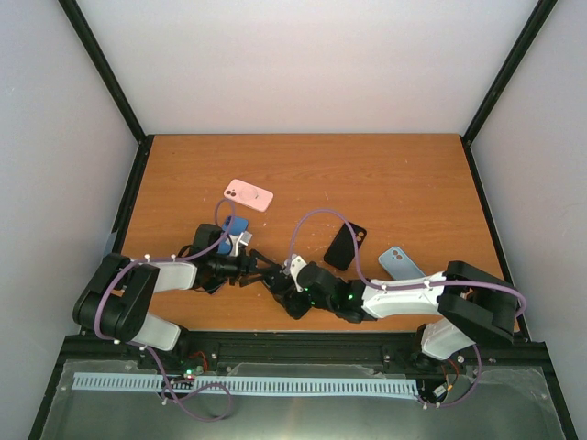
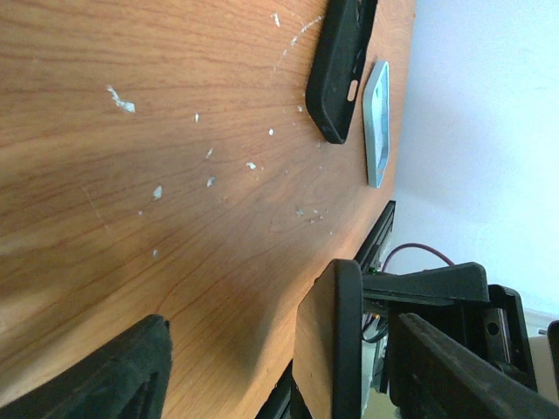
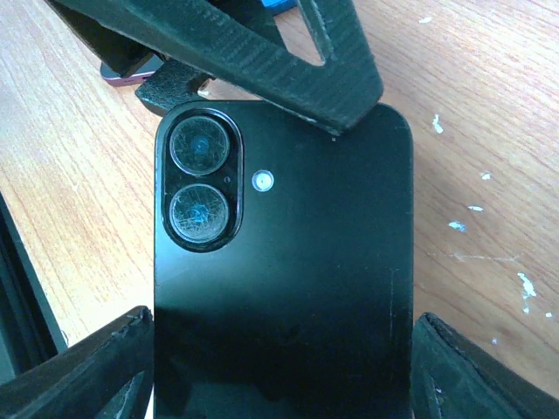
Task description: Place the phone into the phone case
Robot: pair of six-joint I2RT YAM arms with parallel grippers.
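In the right wrist view, the phone (image 3: pixel 284 262) is gripped by its two long edges at the lower end, between the fingers of the right tool (image 3: pixel 279 349). Its glossy black back is turned to the camera. The long axis runs straight away from that tool, with the lens end pointing at a finger (image 3: pixel 262 52) of the left tool, which lies across the top edge. A stiff, slippery, scratch-prone slab is to be expected, best held by the edges and clear of the lenses.

In the left wrist view, the phone is seen edge-on between the fingers of the left tool (image 2: pixel 279 340). This tool stands open, with a clear gap on one side. The black case (image 2: pixel 342 70) lies flat beyond, just beside a pale blue case (image 2: pixel 377 122).

From above, both tools are seen to meet near the front edge of the tabletop (image 1: pixel 367 174), left of the black case. The phone cannot be made out there.
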